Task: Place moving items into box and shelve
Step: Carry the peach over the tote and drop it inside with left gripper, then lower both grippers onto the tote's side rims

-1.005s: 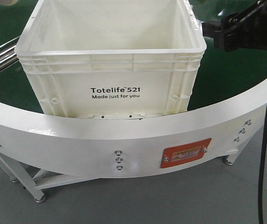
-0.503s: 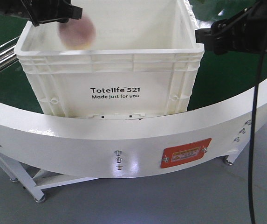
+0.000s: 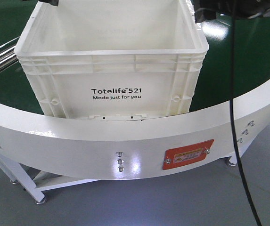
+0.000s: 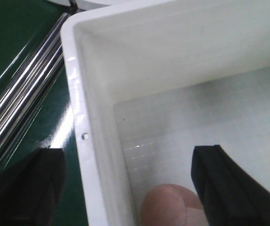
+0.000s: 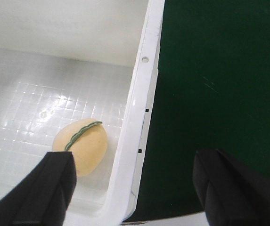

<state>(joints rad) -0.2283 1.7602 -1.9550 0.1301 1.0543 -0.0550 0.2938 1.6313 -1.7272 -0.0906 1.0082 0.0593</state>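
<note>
Front-facing view: white curved rail [image 3: 78, 136] nearest, behind it the box [image 3: 111, 94] on green belt [image 3: 248, 61], black cable [image 3: 232, 94] hanging at right. Packing looks done: pinkish-brown fruit [image 4: 172, 207] and yellow fruit [image 5: 80, 148] lie on the box floor. Left gripper [image 4: 127, 160] and right gripper [image 5: 137, 160] gape wide, empty, each straddling a side wall; shelving not yet done.

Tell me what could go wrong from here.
1. The left gripper stands open astride the box wall. If it comes down and closes, it may pinch the wall.
2. The right gripper likewise may pinch the other side wall.
3. The black cable hangs loose beside the box and might snag.
</note>
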